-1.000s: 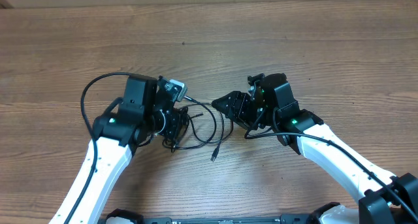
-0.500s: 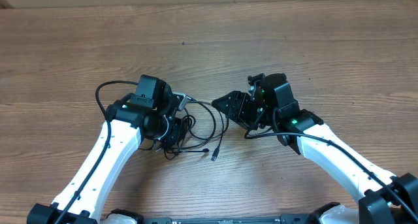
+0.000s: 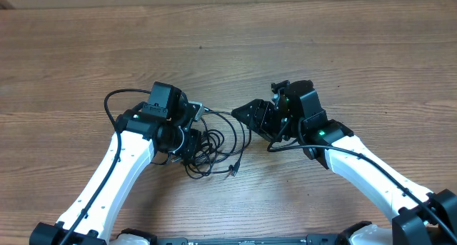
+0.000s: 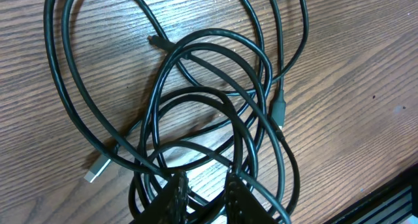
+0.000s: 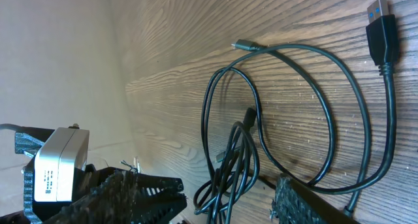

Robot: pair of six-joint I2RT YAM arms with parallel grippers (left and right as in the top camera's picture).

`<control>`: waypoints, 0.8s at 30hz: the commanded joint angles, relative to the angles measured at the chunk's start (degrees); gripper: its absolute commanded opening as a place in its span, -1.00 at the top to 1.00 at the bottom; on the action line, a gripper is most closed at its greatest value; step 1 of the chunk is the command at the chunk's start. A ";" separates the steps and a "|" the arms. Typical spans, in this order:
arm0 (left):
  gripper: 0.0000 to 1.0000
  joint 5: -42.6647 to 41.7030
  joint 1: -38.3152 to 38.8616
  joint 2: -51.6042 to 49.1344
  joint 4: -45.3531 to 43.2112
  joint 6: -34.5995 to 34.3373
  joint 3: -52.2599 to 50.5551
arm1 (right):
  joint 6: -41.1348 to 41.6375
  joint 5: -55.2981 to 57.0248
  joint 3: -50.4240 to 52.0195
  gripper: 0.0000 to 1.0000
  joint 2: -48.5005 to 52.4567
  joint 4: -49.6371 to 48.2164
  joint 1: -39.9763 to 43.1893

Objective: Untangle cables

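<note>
Item: cables [image 3: 214, 141], black, several cords in one knot of loops.
Location: between my two pincers, mostly under and just ahead of the left pincer [image 4: 204, 188].
Left pincer: fingers narrow, strands running between them. I cannot tell whether they bite.
Right pincer [image 3: 246, 120]: spread, holding nothing. One loop and a blue-tongued plug [image 5: 381, 25] lie ahead of it.
Progress, my estimate: early. Loops cross everywhere and no cord is laid apart.
</note>
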State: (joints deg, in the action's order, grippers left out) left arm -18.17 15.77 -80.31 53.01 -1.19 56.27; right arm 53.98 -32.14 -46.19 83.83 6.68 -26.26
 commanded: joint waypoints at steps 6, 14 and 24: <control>0.53 0.15 0.37 -0.42 0.31 -0.37 1.09 | -0.52 0.33 -0.70 -0.34 -1.09 2.75 -0.44; 0.52 0.17 0.37 -0.42 -1.29 -0.37 1.09 | -3.28 0.31 -0.70 -0.27 -0.13 7.34 -8.72; 0.54 7.80 0.28 -0.42 -2.05 -9.77 1.09 | -2.84 9.66 -0.70 -0.27 3.69 4.31 -17.42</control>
State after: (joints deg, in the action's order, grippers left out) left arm -15.59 15.77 -80.34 51.07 -4.93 56.27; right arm 51.59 -25.78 -46.19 86.35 11.84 -43.18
